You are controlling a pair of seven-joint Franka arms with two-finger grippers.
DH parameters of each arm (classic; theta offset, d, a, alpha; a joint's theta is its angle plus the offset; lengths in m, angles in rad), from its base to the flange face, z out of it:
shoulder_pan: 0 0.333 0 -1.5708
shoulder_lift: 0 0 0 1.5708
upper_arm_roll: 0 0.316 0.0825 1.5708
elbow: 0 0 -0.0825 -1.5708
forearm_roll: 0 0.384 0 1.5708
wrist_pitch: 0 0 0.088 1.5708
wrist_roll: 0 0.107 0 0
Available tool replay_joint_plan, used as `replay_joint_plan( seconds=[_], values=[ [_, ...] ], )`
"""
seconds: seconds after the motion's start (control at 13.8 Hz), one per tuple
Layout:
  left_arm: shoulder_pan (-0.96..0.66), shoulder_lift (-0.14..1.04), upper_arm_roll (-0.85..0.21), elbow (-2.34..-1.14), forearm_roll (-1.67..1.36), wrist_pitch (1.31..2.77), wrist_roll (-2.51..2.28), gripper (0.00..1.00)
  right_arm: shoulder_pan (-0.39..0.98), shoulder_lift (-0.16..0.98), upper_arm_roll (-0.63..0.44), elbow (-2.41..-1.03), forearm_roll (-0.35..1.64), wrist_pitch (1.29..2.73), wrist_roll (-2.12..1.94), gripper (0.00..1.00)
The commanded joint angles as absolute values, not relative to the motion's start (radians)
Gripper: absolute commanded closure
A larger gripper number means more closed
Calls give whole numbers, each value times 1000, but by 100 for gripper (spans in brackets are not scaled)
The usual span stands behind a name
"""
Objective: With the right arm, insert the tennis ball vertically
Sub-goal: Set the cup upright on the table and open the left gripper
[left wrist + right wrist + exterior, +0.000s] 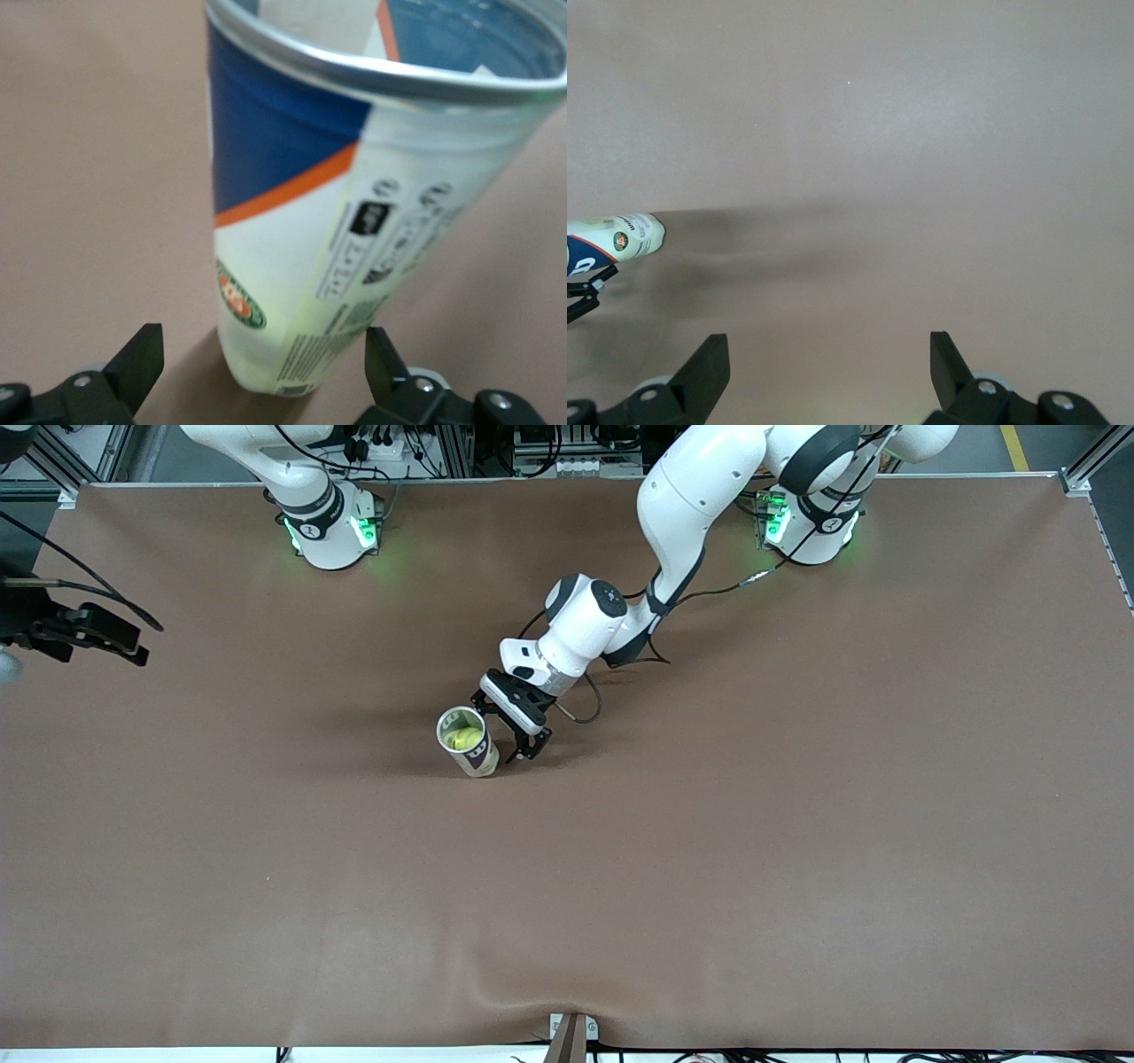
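Observation:
A clear tennis-ball can (481, 760) with a blue, orange and white label stands open-topped near the table's middle. A yellow-green tennis ball (464, 737) lies inside it. My left gripper (501, 732) is low beside the can, open, with the can just outside its fingers (146, 361) and not touched by them. The can (292, 248) fills the left wrist view. My right gripper (124, 642) is open and empty, up over the right arm's end of the table. The right wrist view shows its gripper (830, 359) over bare table, with the can (616, 239) small at the frame's edge.
The brown table cover (709, 850) has a small wrinkle at its edge nearest the front camera. Both arm bases (328, 527) stand along the table's farthest edge. A cable (580, 713) loops from the left wrist.

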State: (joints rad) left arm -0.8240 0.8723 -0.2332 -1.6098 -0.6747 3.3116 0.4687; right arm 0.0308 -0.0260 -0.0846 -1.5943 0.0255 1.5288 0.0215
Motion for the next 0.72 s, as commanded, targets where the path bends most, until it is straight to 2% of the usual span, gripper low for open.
replay_joint_plan(
  seconds=[0.0, 0.36, 0.65],
  values=[
    [-812, 789, -230, -1681, -681, 3217, 417, 0, 11, -61, -86, -1646, 54, 1552, -3, 0],
    [-822, 775, -233, -1707, -681, 3194, 358, 0, 21, -45, -86, -1617, 51, 1542, -2, 0],
    [-824, 717, -239, -1787, -683, 3136, 272, 0, 25, -40, -86, -1611, 46, 1508, -3, 0]
  ],
)
